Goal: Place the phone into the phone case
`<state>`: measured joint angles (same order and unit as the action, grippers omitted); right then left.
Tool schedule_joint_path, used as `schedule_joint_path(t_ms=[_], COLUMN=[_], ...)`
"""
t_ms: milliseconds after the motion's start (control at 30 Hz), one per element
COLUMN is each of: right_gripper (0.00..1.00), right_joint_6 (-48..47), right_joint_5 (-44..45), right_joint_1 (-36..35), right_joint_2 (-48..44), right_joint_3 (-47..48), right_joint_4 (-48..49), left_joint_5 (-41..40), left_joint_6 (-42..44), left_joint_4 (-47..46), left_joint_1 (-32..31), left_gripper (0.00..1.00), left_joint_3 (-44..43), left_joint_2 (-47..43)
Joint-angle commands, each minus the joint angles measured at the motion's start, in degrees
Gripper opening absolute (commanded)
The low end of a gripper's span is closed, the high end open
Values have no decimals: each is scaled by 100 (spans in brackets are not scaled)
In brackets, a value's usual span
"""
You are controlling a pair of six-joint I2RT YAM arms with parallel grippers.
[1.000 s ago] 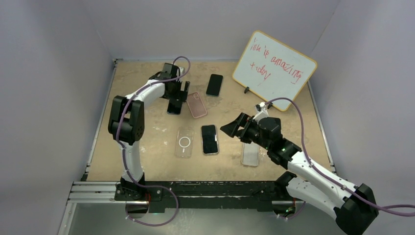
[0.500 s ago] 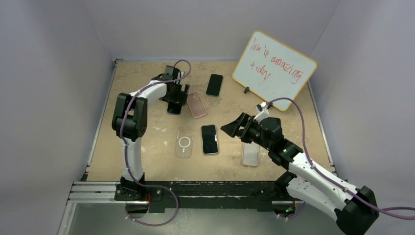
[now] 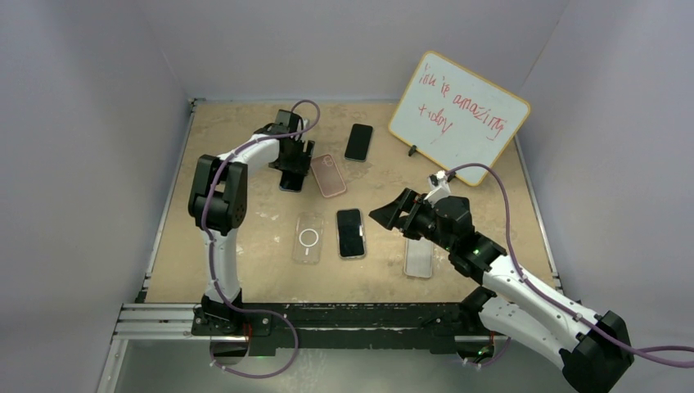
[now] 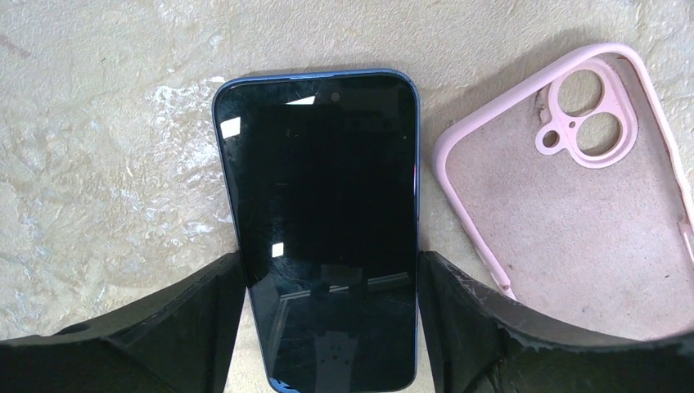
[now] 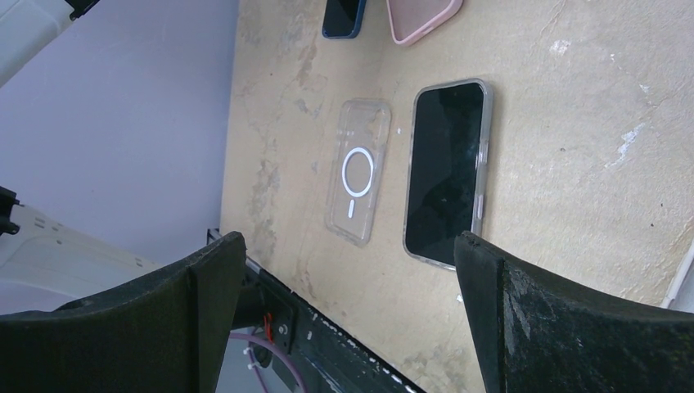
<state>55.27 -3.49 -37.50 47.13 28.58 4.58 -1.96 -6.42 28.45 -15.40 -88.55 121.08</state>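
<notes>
We have the left claw [image 4: 330, 274] pinched across the dark-blue, glossy glass-fronted phone [image 4: 327, 205], one finger against each long edge. The phone lies flat toward the far edge of the scuffed, grainy worktop [image 4: 98, 164], left of centre. It is just beside the pink matte phone case [image 4: 573, 237], which lies open side up. We judge that a centred, even squeeze matters here, since the phone's rounded edges look slippery. The case's soft raised rim should flex to take it. The right claw [image 5: 349, 246] gapes wide, holding nothing.

whiteboard [image 3: 458, 106], red handwriting in two lines, "amazing" legible in the upper line, remaining scrawl unclear
</notes>
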Motion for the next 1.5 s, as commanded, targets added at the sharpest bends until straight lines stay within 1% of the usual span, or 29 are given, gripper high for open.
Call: schedule_joint_path(t_ms=[0, 100, 233, 267, 333, 433, 533, 700, 900, 967, 1100, 1267, 1367, 1467], right_gripper=[98, 97, 97, 96, 95, 90, 87, 85, 82, 81, 76, 68, 64, 58], right_joint_6=[79, 118, 157, 174, 197, 255, 335, 440, 475, 524, 582, 569, 608, 587], right_joint_5=[83, 45, -47, -73, -134, -254, -375, -474, -418, -423, -360, 14, 241, 331], right_joint_1=[-4, -4, -3, -10, -8, -13, -13, -55, -155, -176, -357, -900, -1223, -1374], right_joint_2=[-43, 8, 106, 141, 205, 306, 446, 733, 900, 995, 1402, 2132, 2591, 3078], right_joint_3=[-67, -76, -88, -88, -99, -123, -139, -46, 51, 71, 231, 717, 1025, 1382], right_joint_4=[122, 194, 294, 324, 390, 550, 729, 867, 974, 1087, 1336, 1633, 1857, 2048], left_joint_5=[-15, 81, 168, 294, 490, 787, 1115, 1530, 1685, 1864, 2312, 2858, 3047, 3141], left_joint_6=[-10, -103, -240, -290, -403, -569, -730, -1015, -1193, -1293, -1589, -2151, -2393, -2450], left_joint_4=[256, 271, 347, 360, 364, 346, 229, 76, 54, -50, -344, -866, -1107, -1129], left_joint_1=[46, 46, 46, 46, 54, 78, 98, 107, 107, 107, 107, 103, 98, 91], left_gripper=[65, 58, 53, 52, 49, 46, 44, 40, 38, 38, 36, 34, 34, 34], left_joint_3=[-85, 82, 295, 354, 470, 660, 878, 1220, 1568, 1733, 2122, 2706, 3034, 3243], left_joint_2=[-75, -255, -474, -534, -661, -885, -1106, -1419, -1877, -2101, -2433, -2918, -3197, -3404])
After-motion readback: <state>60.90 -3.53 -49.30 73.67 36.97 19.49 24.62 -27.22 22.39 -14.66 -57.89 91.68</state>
